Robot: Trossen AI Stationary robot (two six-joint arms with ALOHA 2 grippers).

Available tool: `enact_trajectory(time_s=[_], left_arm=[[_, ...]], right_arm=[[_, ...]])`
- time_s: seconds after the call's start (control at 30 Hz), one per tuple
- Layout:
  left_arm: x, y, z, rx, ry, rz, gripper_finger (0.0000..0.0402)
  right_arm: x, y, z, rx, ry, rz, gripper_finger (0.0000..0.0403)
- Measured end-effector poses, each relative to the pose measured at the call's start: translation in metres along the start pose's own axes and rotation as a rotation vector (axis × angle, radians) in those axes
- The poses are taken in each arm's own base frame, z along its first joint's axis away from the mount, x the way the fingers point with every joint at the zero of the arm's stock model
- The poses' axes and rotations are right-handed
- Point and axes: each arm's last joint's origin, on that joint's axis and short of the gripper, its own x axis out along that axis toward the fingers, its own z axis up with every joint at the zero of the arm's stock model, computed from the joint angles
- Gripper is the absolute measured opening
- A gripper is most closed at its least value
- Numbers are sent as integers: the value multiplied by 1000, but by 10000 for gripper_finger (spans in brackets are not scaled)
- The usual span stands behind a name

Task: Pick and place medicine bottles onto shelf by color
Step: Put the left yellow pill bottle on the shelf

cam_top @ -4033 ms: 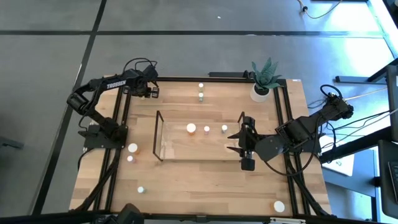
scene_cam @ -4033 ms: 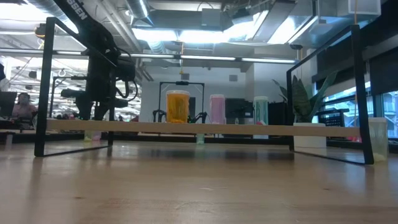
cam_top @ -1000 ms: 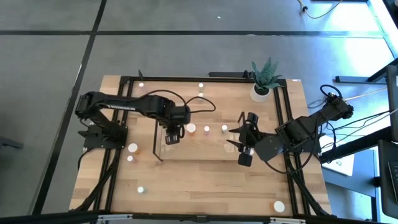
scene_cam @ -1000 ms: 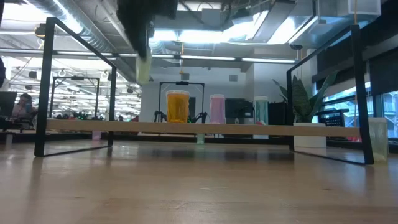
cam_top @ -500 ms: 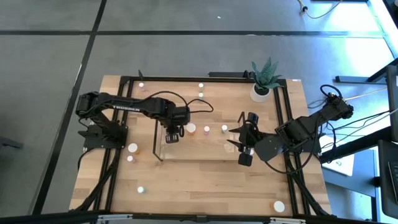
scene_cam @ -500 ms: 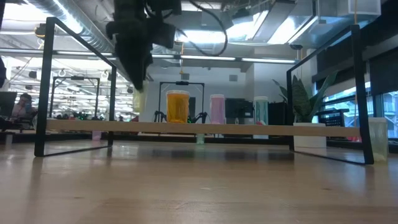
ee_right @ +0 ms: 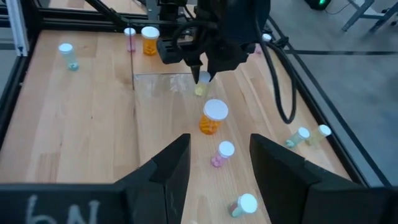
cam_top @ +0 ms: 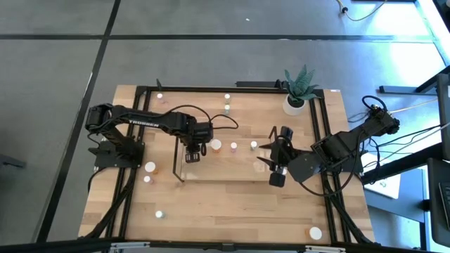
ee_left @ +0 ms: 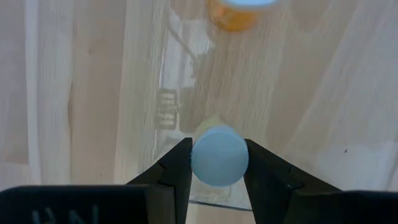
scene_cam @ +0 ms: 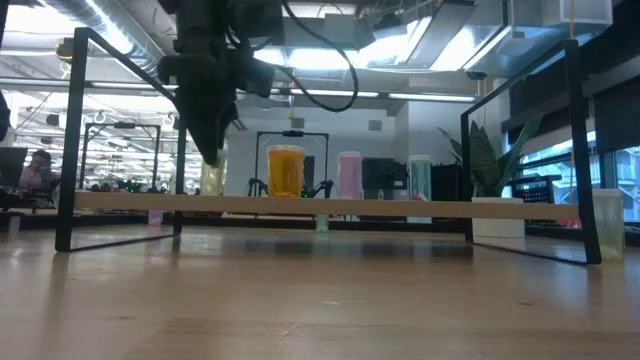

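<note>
Your left gripper (cam_top: 191,156) hangs over the shelf (cam_top: 184,171) near its left end, jaws clamped on a small pale yellow-green bottle (scene_cam: 212,178). From the left wrist view you see only its white cap (ee_left: 219,155) pinched between the two fingers (ee_left: 176,169); the body below is hidden. In the low view the bottle's base sits at or just above the shelf board, and you cannot tell whether it touches. In the high view the gripper covers the bottle completely.

Beside it on the shelf stand an orange bottle (cam_top: 216,145), a pink bottle (cam_top: 233,147) and a green bottle (cam_top: 254,145), in a row toward the right end.

Your right gripper (ee_right: 214,160) waits at the shelf's right end, jaws apart and holding nothing.

Other bottles stay on the desk: two (cam_top: 227,102) near the far edge, one (cam_top: 159,97) at the far left corner, two (cam_top: 150,169) by the left edge, one (cam_top: 159,213) toward the near left corner and one (cam_top: 315,232) at the near right corner. Their tints are too small to make out from above. A potted plant (cam_top: 298,88) occupies the far right corner.
</note>
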Motion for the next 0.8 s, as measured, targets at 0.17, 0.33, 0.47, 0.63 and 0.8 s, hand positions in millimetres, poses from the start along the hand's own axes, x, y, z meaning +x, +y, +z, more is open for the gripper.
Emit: enact_trajectory(time_s=[0.17, 0.33, 0.47, 0.63, 0.8], left_arm=[[0, 0, 2, 2, -21, -3, 117], [0, 0, 2, 0, -21, -3, 117], [0, 0, 2, -3, -21, -3, 117], [0, 0, 2, -4, -21, -3, 117], [0, 0, 2, -4, -20, -3, 117]], right_arm=[[0, 0, 0, -2, 0, -7, 168], [0, 0, 0, 2, 2, -1, 168], [0, 2, 0, 9, 12, 50, 168], [0, 3, 0, 9, 33, 111, 168], [0, 5, -1, 9, 53, 164, 168]])
